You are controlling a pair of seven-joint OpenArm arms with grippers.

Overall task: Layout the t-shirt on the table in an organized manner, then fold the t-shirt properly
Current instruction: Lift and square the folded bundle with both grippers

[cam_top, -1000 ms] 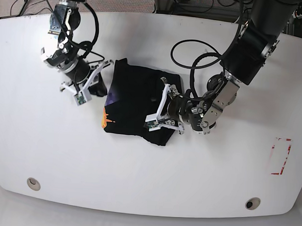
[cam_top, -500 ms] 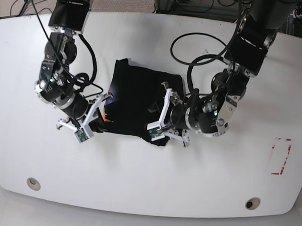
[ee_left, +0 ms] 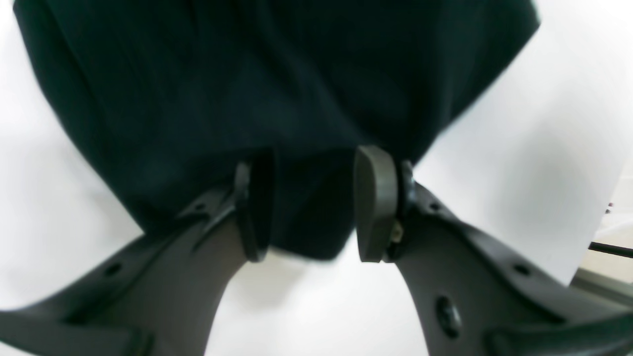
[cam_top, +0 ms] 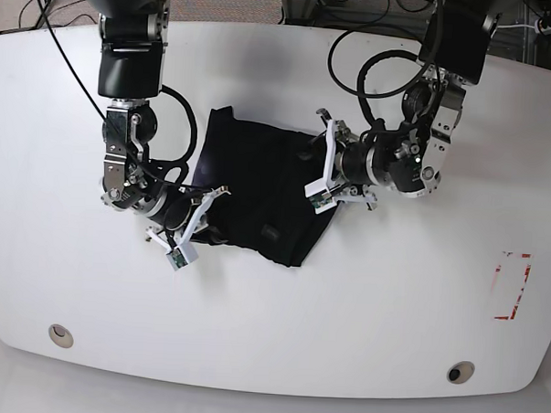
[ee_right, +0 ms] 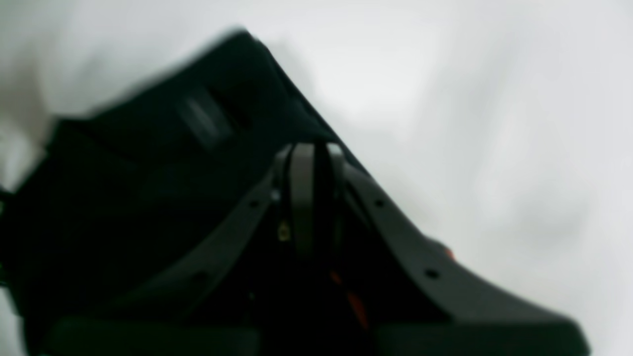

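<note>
White bench (cam_top: 363,293) fills the frame, black t-shirt (cam_top: 258,187) bunched mid-frame. My left gripper (cam_top: 325,172), fingers (ee_left: 376,202) apart, sits at its right edge. My right gripper (cam_top: 199,223), fingers (ee_right: 302,198) together, hovers over the lower-left hem.

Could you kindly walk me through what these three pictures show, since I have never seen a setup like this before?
This is a robot with two arms working over a white table. One picture looks down from above; the other two come from small cameras on each wrist, looking along the fingers. On the table lies a black t-shirt, bunched into a rough heap rather than spread flat. The right gripper, on the left of the overhead picture, is shut at the shirt's edge; no cloth is pinched. The left gripper has its jaws apart, with dark cloth showing in the gap between them. A red tape rectangle marks the table's right side in the overhead picture.
</note>
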